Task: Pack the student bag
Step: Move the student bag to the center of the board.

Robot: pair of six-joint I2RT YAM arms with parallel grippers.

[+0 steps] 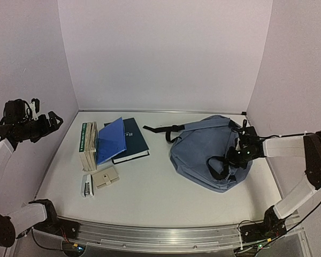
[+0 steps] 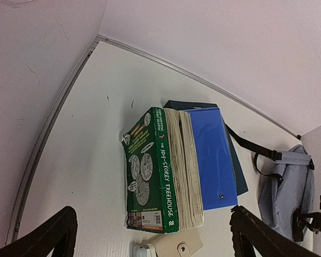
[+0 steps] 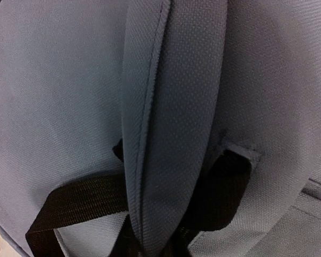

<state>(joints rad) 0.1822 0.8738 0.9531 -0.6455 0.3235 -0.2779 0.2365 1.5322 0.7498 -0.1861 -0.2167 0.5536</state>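
Observation:
The student bag [image 1: 203, 155], blue-grey with black straps, lies on its side at the right of the table. It also shows at the right edge of the left wrist view [image 2: 289, 187]. My right gripper [image 1: 239, 151] rests on the bag's right side. In its wrist view the gripper [image 3: 160, 249] is closed around a padded blue-grey shoulder strap [image 3: 171, 107], with black webbing [image 3: 69, 206] beside it. My left gripper [image 1: 47, 111] is raised at the far left, open and empty [image 2: 152, 214], above and to the left of the books.
A thick green paperback [image 1: 87, 145] [image 2: 150, 176], a blue folder [image 1: 111, 140] [image 2: 214, 155] and a dark navy book [image 1: 134, 140] lie at the left. A beige wallet [image 1: 105, 176] [image 2: 174, 245] and a stapler [image 1: 86, 185] lie in front of them. Walls enclose the table.

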